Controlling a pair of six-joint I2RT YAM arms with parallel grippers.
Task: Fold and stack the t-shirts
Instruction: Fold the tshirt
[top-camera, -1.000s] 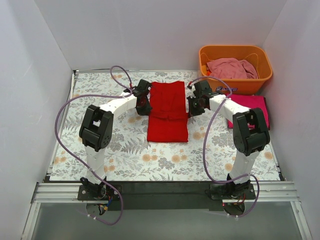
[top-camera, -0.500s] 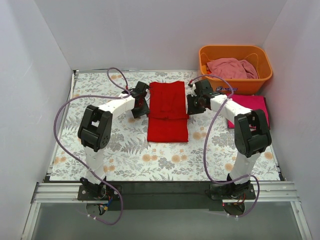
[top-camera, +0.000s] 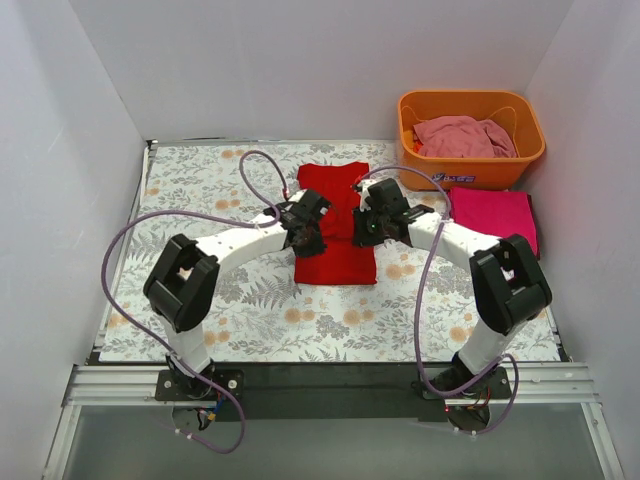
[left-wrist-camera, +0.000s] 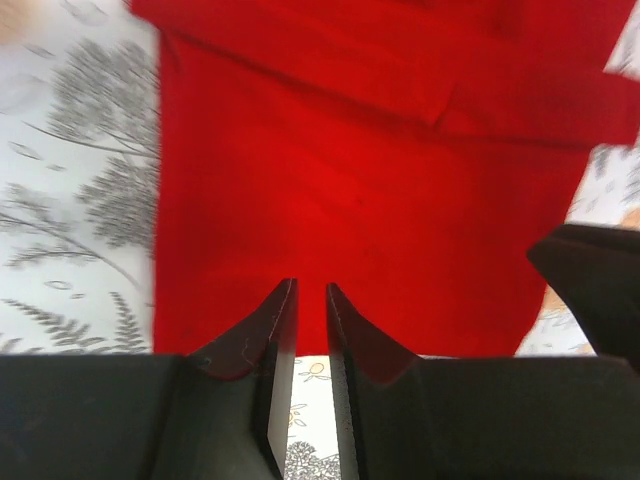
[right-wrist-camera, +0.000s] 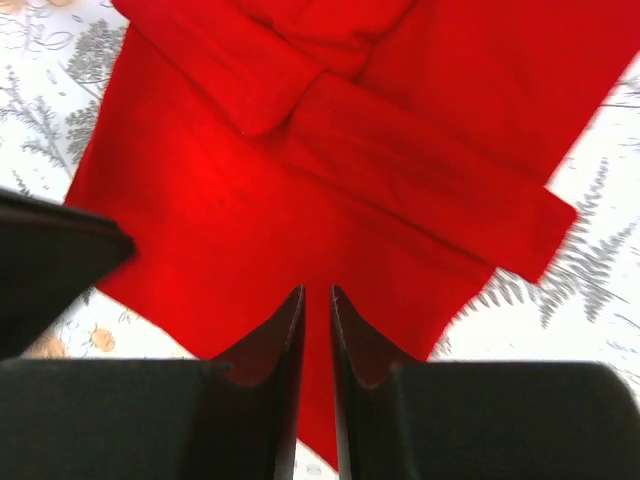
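Observation:
The bright red t-shirt (top-camera: 337, 262) lies flat in the middle of the table, folded into a long strip with its sleeves laid across it. It fills the left wrist view (left-wrist-camera: 350, 200) and the right wrist view (right-wrist-camera: 230, 190). My left gripper (top-camera: 310, 228) (left-wrist-camera: 310, 285) hangs over the shirt's left half, jaws nearly together and holding nothing. My right gripper (top-camera: 365, 225) (right-wrist-camera: 317, 288) hangs over its right half, jaws also nearly together and empty. The magenta-pink t-shirt (top-camera: 495, 213) lies folded at the right. The pale pink t-shirt (top-camera: 462, 136) lies crumpled in the basket.
An orange plastic basket (top-camera: 470, 168) stands at the back right corner. White walls close in the left, back and right sides. The table wears a floral cloth (top-camera: 200, 180), bare on the left and along the front.
Both grippers have moved inward from the red shirt's side edges to above its middle, and a little nearer. The shirt itself has not visibly moved.

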